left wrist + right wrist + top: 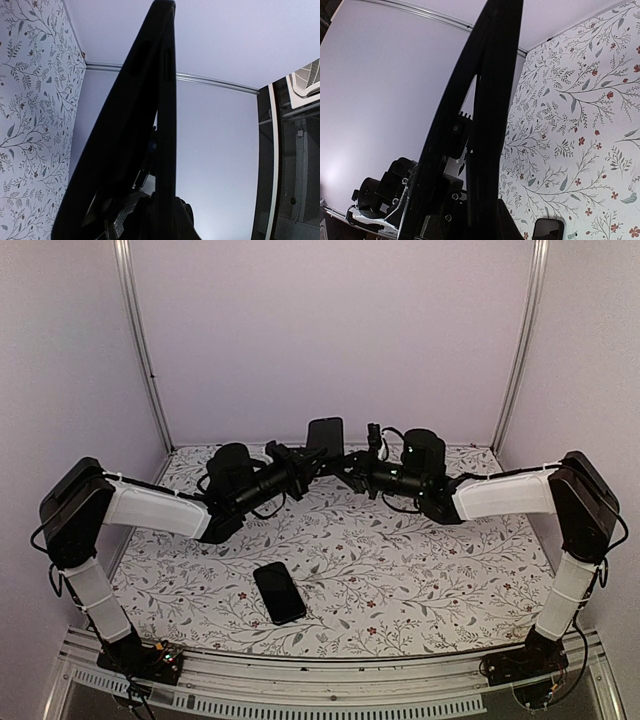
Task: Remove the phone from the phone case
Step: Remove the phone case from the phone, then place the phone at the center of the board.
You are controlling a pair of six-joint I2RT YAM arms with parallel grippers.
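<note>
The black phone case [324, 436] is roughly level above the back middle of the table, held from both sides. My left gripper [304, 462] is shut on its front left edge and my right gripper [344, 462] is shut on its front right edge. In the left wrist view the phone case [125, 125] is seen edge-on as two dark strips that meet at the top, rising from my left gripper [165, 202]. The right wrist view shows the same narrow V of the phone case [490, 75] above my right gripper [482, 202]. A black glossy phone [280, 592] lies flat on the table near the front; it also appears as the phone [548, 230] low in the right wrist view.
The floral tablecloth [430, 570] covers the table. Pale walls with metal corner rails [140, 340] close in the back and sides. Both arms stretch inward from the table's outer corners to the back middle.
</note>
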